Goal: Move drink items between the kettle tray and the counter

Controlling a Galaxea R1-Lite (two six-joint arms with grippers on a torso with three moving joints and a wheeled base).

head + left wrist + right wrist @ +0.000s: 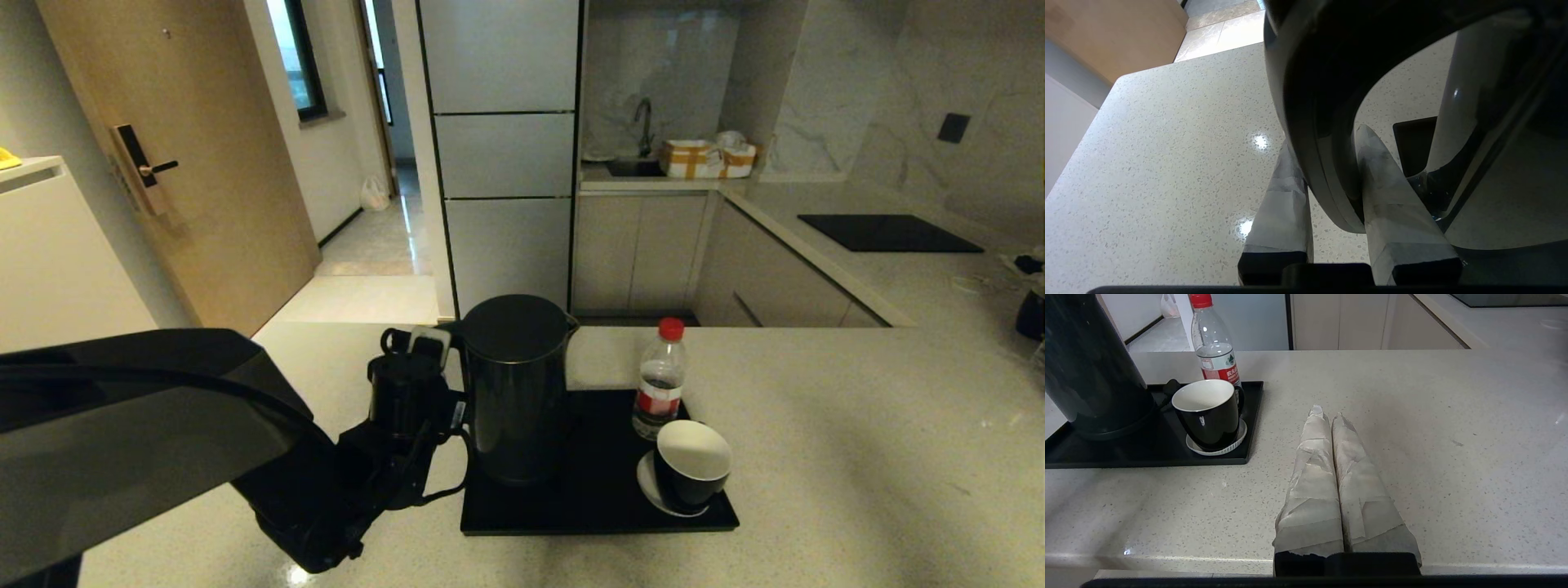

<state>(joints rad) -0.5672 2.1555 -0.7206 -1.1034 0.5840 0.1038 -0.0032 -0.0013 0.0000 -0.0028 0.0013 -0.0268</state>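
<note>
Two end effectors. Left end effector [1331, 196] grips the kettle [516, 390] handle, one finger inside the loop, one outside. Kettle stands on the tray [600, 510], with the bottle [660, 377] and cup [692, 467] beside it. Right end effector [1327, 457] clenched empty, parked over the counter [857, 457]. For a clean lift: rise straight up, keep the kettle level, clear the bottle.

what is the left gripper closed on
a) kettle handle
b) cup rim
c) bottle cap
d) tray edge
a: in the left wrist view the left gripper has a finger on each side of the kettle handle; the bottle and cup stand untouched on the tray.
</note>
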